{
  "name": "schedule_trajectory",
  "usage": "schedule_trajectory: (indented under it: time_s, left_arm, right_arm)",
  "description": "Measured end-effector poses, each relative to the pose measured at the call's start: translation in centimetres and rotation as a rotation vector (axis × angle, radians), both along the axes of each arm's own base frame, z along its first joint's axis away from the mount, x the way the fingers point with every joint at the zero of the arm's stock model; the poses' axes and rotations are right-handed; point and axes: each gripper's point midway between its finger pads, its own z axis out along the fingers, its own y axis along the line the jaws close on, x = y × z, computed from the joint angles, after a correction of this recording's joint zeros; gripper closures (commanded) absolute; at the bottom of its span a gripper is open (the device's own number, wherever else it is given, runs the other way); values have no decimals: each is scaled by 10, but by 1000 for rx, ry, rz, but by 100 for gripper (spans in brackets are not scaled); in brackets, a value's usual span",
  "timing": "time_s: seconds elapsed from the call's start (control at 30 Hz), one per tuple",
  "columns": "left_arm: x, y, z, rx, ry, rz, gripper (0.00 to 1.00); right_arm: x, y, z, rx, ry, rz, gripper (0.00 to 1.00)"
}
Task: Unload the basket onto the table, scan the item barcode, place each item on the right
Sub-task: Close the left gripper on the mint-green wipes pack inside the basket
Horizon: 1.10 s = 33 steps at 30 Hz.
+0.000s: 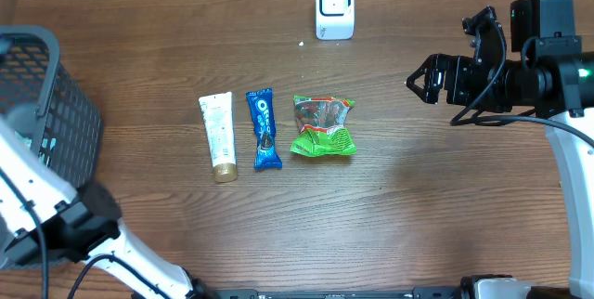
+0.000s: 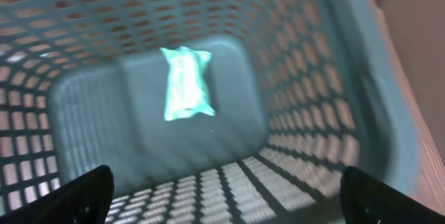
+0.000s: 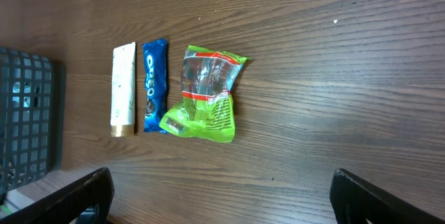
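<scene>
Three items lie in a row mid-table: a white tube (image 1: 218, 136), a blue Oreo pack (image 1: 264, 129) and a green snack bag (image 1: 323, 126). The white barcode scanner (image 1: 334, 7) stands at the far edge. My right gripper (image 1: 422, 81) hovers open to the right of the row, holding nothing; its wrist view shows the tube (image 3: 124, 88), Oreo pack (image 3: 154, 85) and green bag (image 3: 205, 95) ahead of its open jaws (image 3: 222, 196). My left gripper (image 2: 226, 196) is open above the inside of the basket (image 2: 327, 64), where a pale teal packet (image 2: 185, 83) lies on the bottom.
The dark mesh basket (image 1: 46, 104) stands at the table's left edge, with my left arm (image 1: 37, 197) beside it. Bare wooden tabletop (image 1: 418, 197) stretches between the item row and the right arm.
</scene>
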Motion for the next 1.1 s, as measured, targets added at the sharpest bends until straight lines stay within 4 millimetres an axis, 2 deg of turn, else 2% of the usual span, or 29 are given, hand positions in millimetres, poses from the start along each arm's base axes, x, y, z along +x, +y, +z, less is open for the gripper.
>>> schedule_trajectory:
  time_s: [0.1, 0.2, 0.33, 0.4, 0.43, 0.63, 0.77, 1.1]
  left_arm:
    - [-20, 24, -7, -18, 9, 67, 7]
    - [-30, 44, -22, -55, 15, 108, 9]
    - [-17, 64, -50, -108, 12, 89, 10]
    - [-9, 71, -70, -139, 30, 70, 10]
    - [-4, 75, -87, -168, 51, 58, 10]
    - [12, 85, -154, -271, 129, 35, 10]
    - [16, 87, -191, -333, 170, 29, 10]
    - [22, 89, -248, -404, 244, -23, 13]
  right_arm:
    - [0, 0, 0, 1, 0, 0, 0]
    - [0, 0, 0, 0, -1, 0, 0]
    - [0, 0, 0, 0, 1, 0, 0]
    - [-1, 0, -1, -1, 6, 0, 0]
    - [-1, 0, -1, -1, 6, 0, 0]
    - [-2, 0, -1, -1, 10, -1, 0]
    - [-5, 0, -3, -2, 24, -1, 0]
    - [-7, 0, -3, -2, 33, 0, 0]
